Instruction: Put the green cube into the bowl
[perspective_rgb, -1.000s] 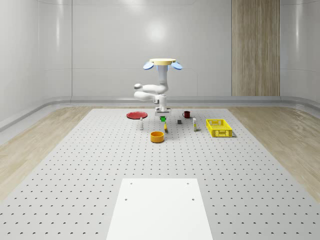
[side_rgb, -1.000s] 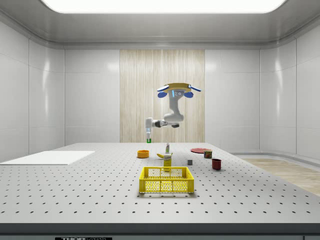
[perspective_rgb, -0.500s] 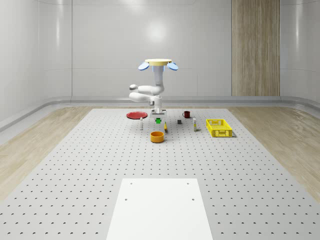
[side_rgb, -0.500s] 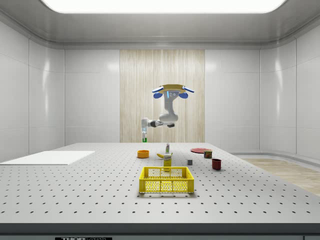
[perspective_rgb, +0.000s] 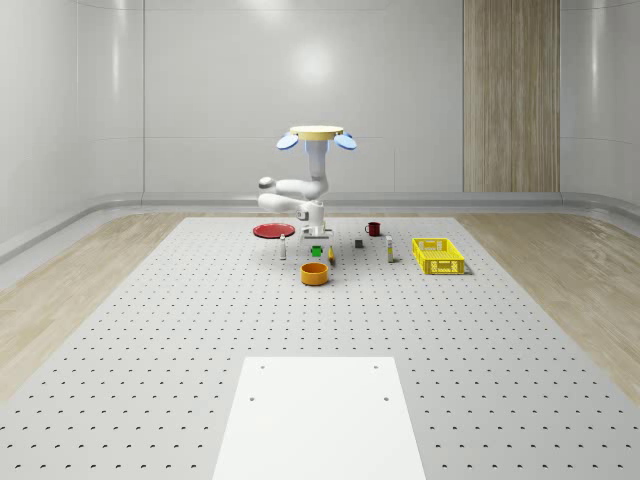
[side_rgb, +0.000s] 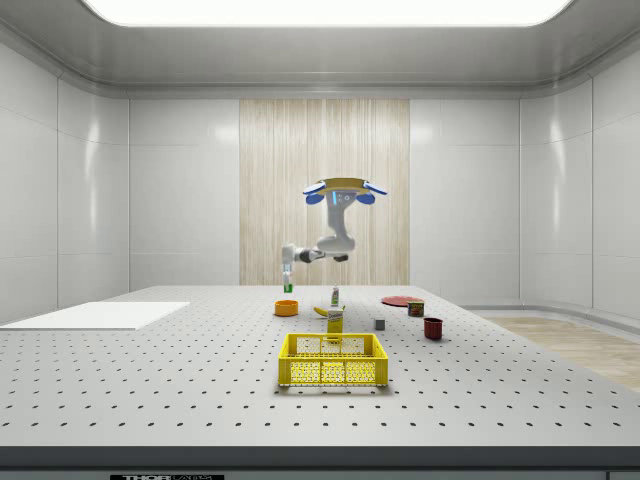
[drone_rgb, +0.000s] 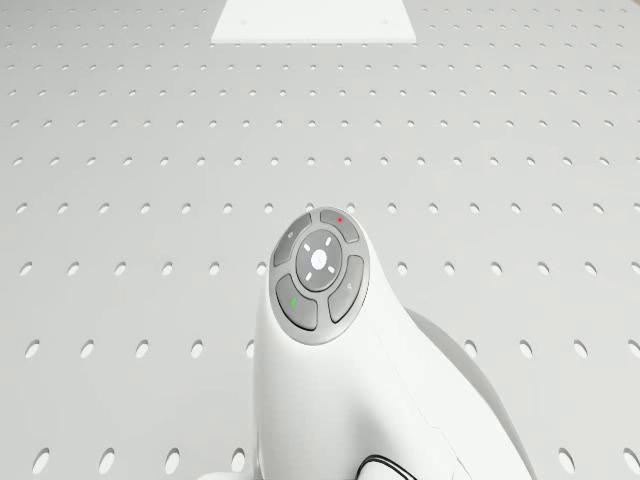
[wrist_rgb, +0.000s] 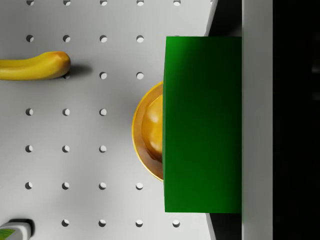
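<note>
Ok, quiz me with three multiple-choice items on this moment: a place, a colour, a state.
1. The gripper hangs:
A. above the bowl
B. inside the crate
C. over the plate

2. The bowl is:
A. red
B. orange
C. blue

3. The green cube is:
A. on the table
B. in the bowl
C. held in the gripper

Answers: 1 A, since the wrist view shows the bowl's rim right beneath the cube and the drone hovers behind it. 2 B, seen in the whole-scene view. 3 C, because the side view shows it aloft at the fingertips.
</note>
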